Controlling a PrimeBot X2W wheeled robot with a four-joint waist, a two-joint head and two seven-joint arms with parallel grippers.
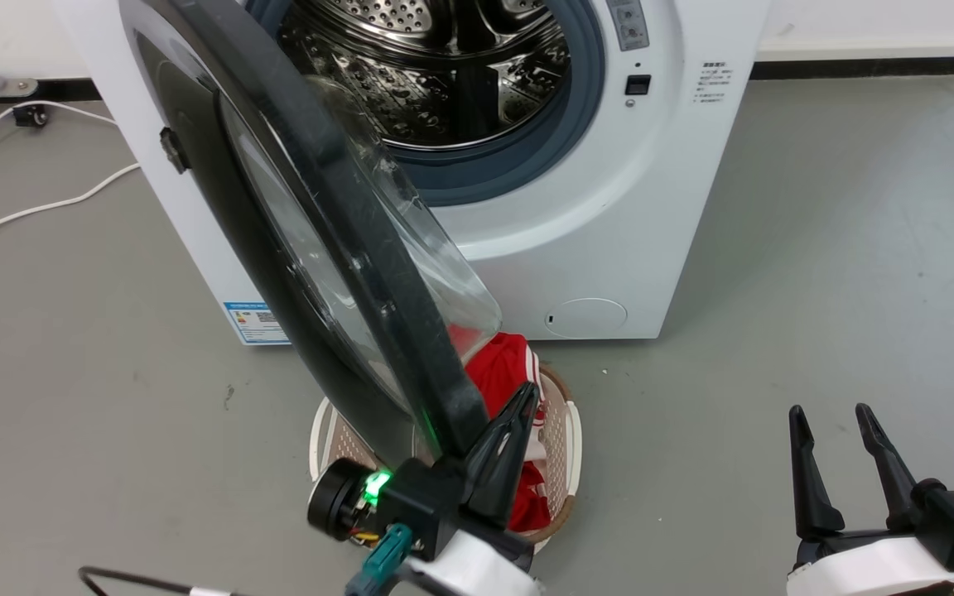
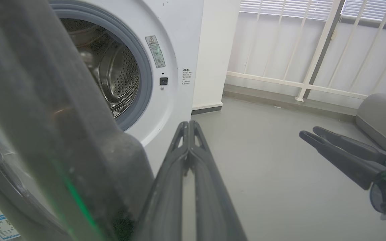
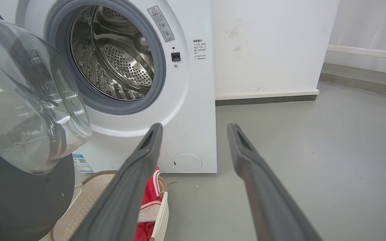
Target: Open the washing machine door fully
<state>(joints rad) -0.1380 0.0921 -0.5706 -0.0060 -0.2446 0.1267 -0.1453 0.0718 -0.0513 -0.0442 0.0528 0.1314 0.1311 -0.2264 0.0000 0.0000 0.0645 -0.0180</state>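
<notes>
The white washing machine (image 1: 609,232) stands at the top of the head view, its steel drum (image 1: 444,74) exposed. The washing machine door (image 1: 394,290) is swung out towards me, almost edge-on, its clear glass bowl (image 1: 444,265) facing the machine. My left gripper (image 1: 528,393) is shut with nothing between its fingers and lies against the inner side of the door's lower rim. In the left wrist view the door's rim (image 2: 45,117) stands just left of that shut gripper (image 2: 189,125). My right gripper (image 1: 833,422) hangs open at the lower right, away from the door.
A cream laundry basket (image 1: 566,430) with a red garment (image 1: 502,372) sits on the floor under the door. White cables (image 1: 46,203) trail over the floor at the left. Open grey floor (image 1: 816,290) lies right of the machine. A grey padded object (image 2: 380,117) stands by the window rails.
</notes>
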